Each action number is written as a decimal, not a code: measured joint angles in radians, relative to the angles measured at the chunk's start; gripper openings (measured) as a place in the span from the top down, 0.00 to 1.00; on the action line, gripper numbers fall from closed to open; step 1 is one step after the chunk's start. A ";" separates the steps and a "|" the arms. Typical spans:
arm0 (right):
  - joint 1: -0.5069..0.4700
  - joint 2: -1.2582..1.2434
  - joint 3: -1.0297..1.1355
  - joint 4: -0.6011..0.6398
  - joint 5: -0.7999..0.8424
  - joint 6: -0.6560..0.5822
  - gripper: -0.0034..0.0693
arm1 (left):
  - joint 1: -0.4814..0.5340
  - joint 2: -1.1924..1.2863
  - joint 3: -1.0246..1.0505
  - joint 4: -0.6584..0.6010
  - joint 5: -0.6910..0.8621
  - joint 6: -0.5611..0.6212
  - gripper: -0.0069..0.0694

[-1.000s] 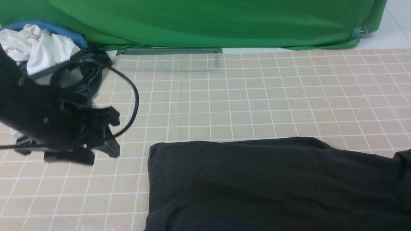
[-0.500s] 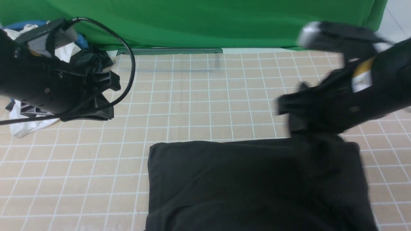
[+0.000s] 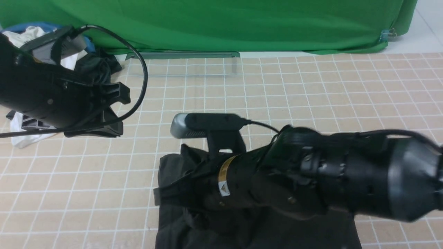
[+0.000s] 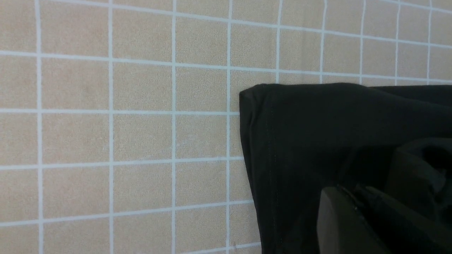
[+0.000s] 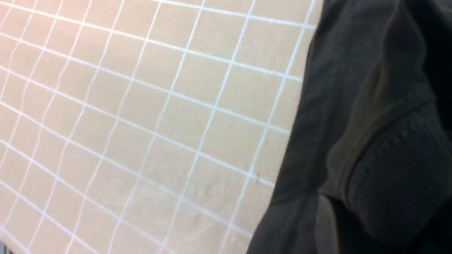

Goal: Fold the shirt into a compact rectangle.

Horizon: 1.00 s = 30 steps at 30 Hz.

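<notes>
The black shirt (image 3: 172, 221) lies on the near part of the gridded mat, bunched along its left edge. My right arm reaches across it from the right. My right gripper (image 3: 162, 195) is at that left edge, shut on a fold of the shirt (image 5: 335, 88). A ribbed band of fabric (image 5: 388, 183) is bunched at the jaws, beside one fingertip (image 5: 325, 225). My left gripper (image 3: 116, 129) hovers shut and empty over bare mat, left of and beyond the shirt. The left wrist view shows its closed fingers (image 4: 339, 218) above the shirt's corner (image 4: 300, 134).
A heap of white, blue and dark clothes (image 3: 20, 36) sits at the back left, with a white garment (image 3: 20, 138) trailing under my left arm. A green backdrop (image 3: 225, 24) closes the far side, with a grey bar (image 3: 180, 55) at its foot.
My right arm came in and swept leftward over the shirt, carrying its right side across to the left edge. My left gripper shut, rose and moved back, then stayed put.
</notes>
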 joint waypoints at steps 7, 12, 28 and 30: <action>0.002 0.058 0.000 0.006 -0.043 0.036 0.50 | 0.000 0.000 0.000 0.010 -0.032 0.000 0.89; 0.002 -0.012 0.000 0.006 -0.010 -0.030 0.21 | 0.000 0.000 0.000 0.022 -0.037 0.000 0.89; -0.399 -0.373 0.019 0.001 0.794 -0.462 0.91 | 0.000 0.000 0.040 -0.057 0.033 0.000 0.89; -0.447 -0.373 0.038 0.001 0.804 -0.502 0.91 | 0.000 0.000 0.088 -0.069 0.026 0.000 0.89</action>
